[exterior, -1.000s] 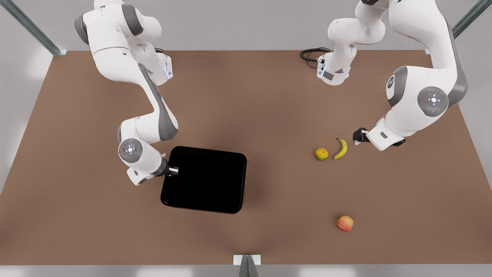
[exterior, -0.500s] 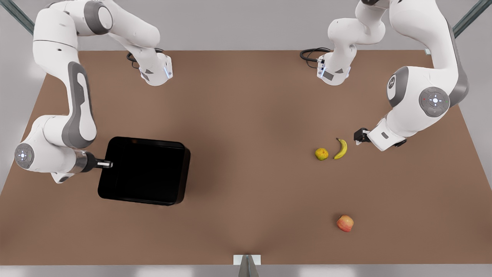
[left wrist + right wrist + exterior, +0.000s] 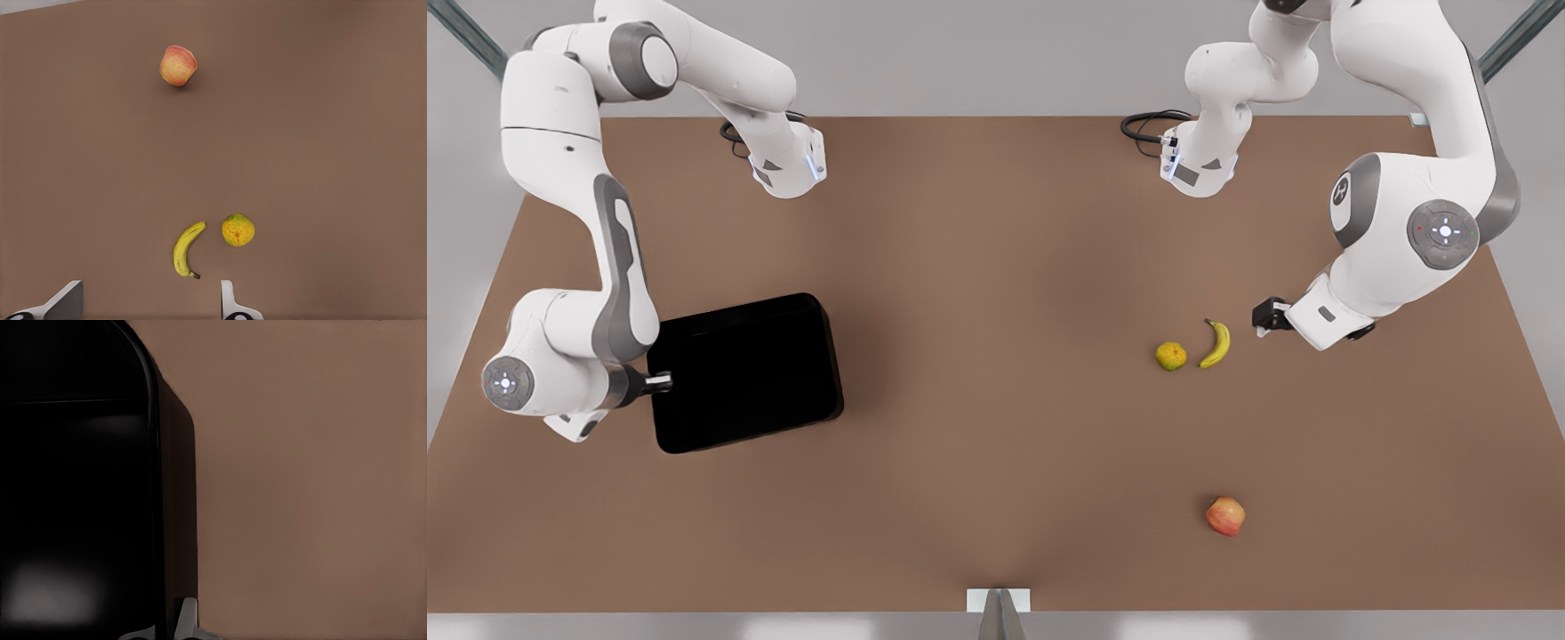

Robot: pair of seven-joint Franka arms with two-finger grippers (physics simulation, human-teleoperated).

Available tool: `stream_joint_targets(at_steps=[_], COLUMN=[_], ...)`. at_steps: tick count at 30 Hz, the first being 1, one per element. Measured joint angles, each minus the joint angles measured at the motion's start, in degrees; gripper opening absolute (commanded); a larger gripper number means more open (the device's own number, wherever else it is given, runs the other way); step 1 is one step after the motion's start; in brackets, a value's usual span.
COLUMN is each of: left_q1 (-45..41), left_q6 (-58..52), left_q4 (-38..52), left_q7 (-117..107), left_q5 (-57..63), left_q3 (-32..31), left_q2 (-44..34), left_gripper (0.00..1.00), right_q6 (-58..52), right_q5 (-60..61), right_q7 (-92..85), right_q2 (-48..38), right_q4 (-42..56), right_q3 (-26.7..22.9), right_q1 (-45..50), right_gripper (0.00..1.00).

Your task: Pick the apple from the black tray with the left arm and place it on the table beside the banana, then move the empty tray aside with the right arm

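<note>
Black tray (image 3: 747,373) rim apparently between right gripper (image 3: 660,382) fingers.

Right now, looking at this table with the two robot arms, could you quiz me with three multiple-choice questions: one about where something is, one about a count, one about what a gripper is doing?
1. Where is the apple?
A. On the black tray
B. On the table, apart from the banana, toward the near edge
C. In a gripper

2. How many fruits lie on the table?
A. Two
B. Three
C. Four

3. What is the right gripper doing?
A. Clamped on the black tray's rim
B. Hanging open above the banana
C. Holding the apple

Answers:
1. B: the apple sits alone on the brown top, well away from the banana and the yellow-green fruit.
2. B: apple, banana and yellow-green fruit.
3. A: its fingers pinch the edge of the black tray on the front view's left; the left gripper waits open near the banana.
</note>
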Motion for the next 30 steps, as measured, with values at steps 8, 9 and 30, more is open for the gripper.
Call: stream_joint_targets(at_steps=[8,9,30], left_q1=[-0.01,-0.01,-0.97], left_q6=[0.01,0.01,-0.18], left_q4=[0.0,-0.01,3.52], left_q7=[-0.03,-0.04,-2.16], left_q5=[0.04,0.05,2.68], left_q3=[0.0,0.0,-2.25], left_q2=[-0.24,-0.17,1.38], left_gripper=[1.0,1.0,1.0], right_q6=[1.37,1.5,-16.56], right_q5=[-6.44,-6.95,4.63], right_q7=[-1.43,-1.46,14.11], right_q2=[2.29,2.33,-6.93], right_q4=[0.2,0.2,13.44], right_q3=[-0.19,-0.21,12.03], right_q1=[1.23,1.21,5.35], right_gripper=[0.28,0.5,1.0])
